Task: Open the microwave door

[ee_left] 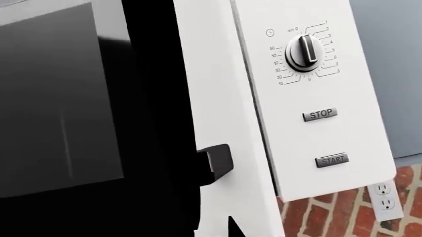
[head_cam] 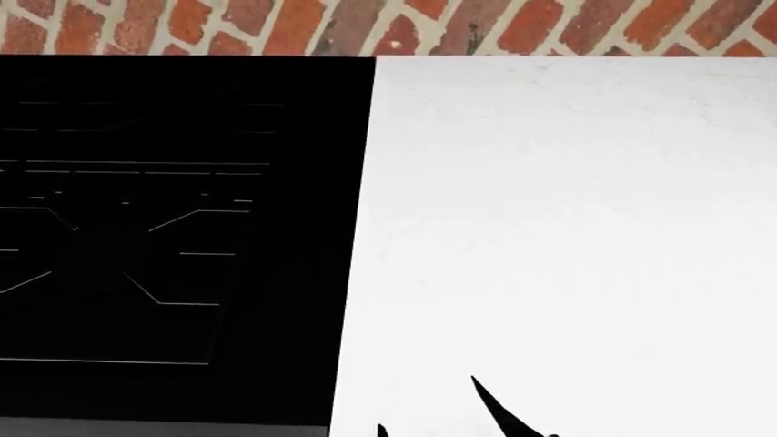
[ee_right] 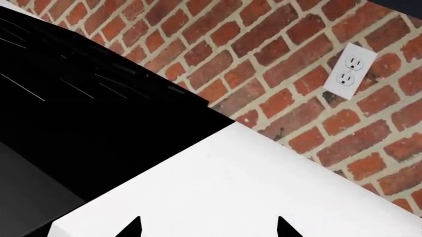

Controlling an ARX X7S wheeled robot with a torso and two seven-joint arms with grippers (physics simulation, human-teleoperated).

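Observation:
The microwave shows only in the left wrist view. Its white control panel (ee_left: pixel 316 98) carries a timer dial (ee_left: pixel 305 51), a STOP button (ee_left: pixel 320 114) and a START button (ee_left: pixel 331 160). The microwave door (ee_left: pixel 59 98) is black glass with a white edge strip (ee_left: pixel 228 98) that runs lower than the panel. A dark handle mount (ee_left: pixel 218 163) sticks out of that strip. My left gripper (ee_left: pixel 211 232) is close to the door's edge; one dark fingertip (ee_left: pixel 234 227) shows, the other is lost against black. My right gripper (ee_right: pixel 209 228) is open over a white surface, away from the microwave.
A black stove (head_cam: pixel 146 237) lies left of a flat white surface (head_cam: pixel 559 209), with a red brick wall (head_cam: pixel 364 23) behind. A white wall outlet (ee_right: pixel 348 69) is on the bricks, another outlet (ee_left: pixel 386 200) below the microwave. Dark pointed tips (head_cam: pixel 492 410) poke in at the head view's bottom.

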